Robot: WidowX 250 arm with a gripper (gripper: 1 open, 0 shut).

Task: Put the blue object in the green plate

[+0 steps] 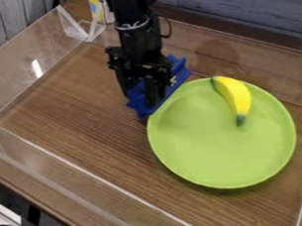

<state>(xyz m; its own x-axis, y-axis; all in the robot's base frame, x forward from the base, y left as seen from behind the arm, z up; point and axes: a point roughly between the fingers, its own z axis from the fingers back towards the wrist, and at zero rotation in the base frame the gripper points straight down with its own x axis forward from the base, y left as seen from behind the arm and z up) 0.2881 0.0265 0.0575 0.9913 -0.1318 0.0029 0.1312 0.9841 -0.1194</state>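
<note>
The blue object lies on the wooden table just off the upper-left rim of the green plate; its lower end touches or overlaps that rim. My black gripper comes straight down onto the blue object. Its fingers are shut on the blue object's middle and hide part of it. The plate is large, round and lime green, and sits right of centre.
A yellow banana lies on the plate's upper right part. Clear acrylic walls enclose the wooden table on the left, back and front. A blue-grey backdrop runs behind the enclosure.
</note>
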